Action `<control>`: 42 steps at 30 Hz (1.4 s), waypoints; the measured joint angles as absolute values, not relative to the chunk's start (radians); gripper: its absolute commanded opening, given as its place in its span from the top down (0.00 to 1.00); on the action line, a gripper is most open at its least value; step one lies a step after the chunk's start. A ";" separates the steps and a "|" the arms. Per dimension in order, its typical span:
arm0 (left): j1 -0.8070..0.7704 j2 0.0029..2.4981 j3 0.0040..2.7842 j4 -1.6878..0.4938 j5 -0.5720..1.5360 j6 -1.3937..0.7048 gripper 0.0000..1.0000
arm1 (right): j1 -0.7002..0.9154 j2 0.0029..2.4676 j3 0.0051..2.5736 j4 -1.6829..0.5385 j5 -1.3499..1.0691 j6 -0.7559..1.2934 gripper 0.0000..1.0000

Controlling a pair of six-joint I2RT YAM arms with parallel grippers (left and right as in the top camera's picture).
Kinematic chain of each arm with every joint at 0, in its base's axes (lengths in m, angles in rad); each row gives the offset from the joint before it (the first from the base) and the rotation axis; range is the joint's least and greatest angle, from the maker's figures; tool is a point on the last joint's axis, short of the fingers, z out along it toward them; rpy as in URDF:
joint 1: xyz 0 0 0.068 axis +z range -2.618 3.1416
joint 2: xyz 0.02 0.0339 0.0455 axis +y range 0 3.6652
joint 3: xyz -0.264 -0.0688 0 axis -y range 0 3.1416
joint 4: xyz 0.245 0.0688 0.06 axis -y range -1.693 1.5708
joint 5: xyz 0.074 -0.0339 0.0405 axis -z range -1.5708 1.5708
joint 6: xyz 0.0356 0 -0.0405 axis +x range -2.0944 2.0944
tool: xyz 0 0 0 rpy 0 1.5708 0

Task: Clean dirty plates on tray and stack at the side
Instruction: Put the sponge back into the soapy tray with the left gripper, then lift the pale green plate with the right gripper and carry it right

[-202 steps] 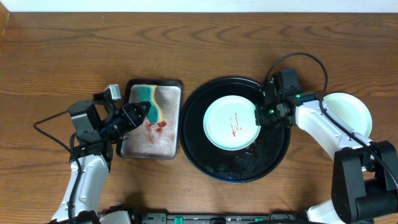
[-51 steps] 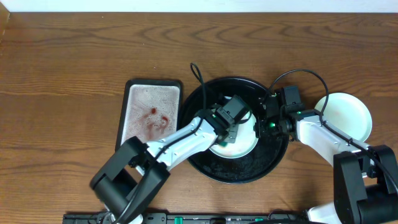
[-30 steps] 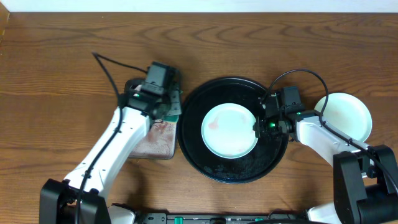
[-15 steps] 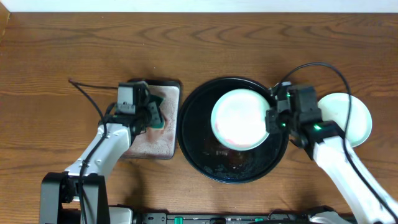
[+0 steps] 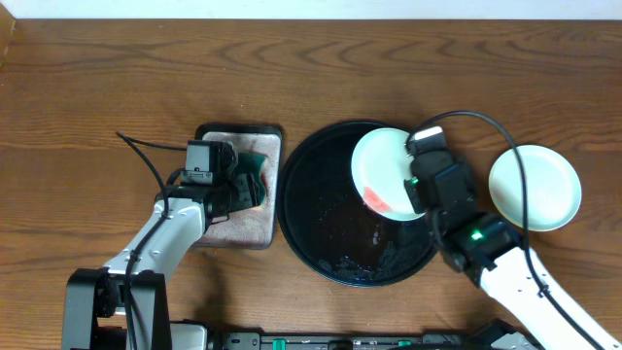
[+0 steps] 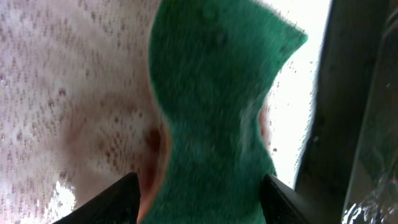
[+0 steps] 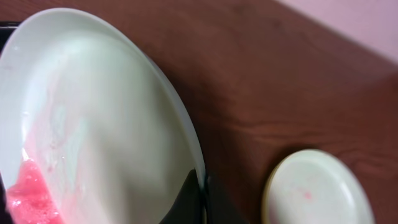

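Note:
My right gripper (image 5: 413, 187) is shut on the right rim of a pale mint plate (image 5: 382, 167), which hangs tilted above the black tray (image 5: 321, 233). In the right wrist view the fingertips (image 7: 202, 186) pinch that plate (image 7: 106, 118), and pink foam (image 7: 34, 193) has gathered at its low edge. Another mint plate (image 5: 535, 188) lies on the table right of the tray. My left gripper (image 5: 243, 185) is open over the small tray (image 5: 238, 131). The green sponge (image 6: 211, 118) lies between its spread fingers (image 6: 121, 199).
The small tray holds a wet pinkish cloth (image 6: 68, 93) with red stains. Sudsy water lies on the black tray's floor (image 5: 364, 255). A cable (image 5: 146, 156) trails left of the left arm, and another (image 5: 486, 122) loops above the right arm.
The right arm has swung round and tipped the plate up on edge over the tray. The left gripper's jaws have opened around the sponge on the small tray.

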State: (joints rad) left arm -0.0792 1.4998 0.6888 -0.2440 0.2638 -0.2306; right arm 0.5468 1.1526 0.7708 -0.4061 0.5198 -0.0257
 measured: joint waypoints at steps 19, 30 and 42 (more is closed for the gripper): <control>-0.079 1.488 0.689 -0.351 0.256 -0.219 0.92 | 0.755 1.153 0.771 -0.327 0.812 -0.122 0.99; -0.079 1.333 0.702 -0.323 0.177 -0.187 0.25 | 0.755 1.153 0.771 -0.327 0.818 -0.122 0.99; -0.079 1.516 0.702 -0.160 0.105 -0.183 0.27 | 0.755 1.153 0.771 -0.288 0.821 -0.175 0.99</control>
State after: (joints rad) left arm -0.0792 1.5162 0.7021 -0.1604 0.1055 -0.1825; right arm 0.7551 1.1526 0.7708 -0.2882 0.8207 -0.1745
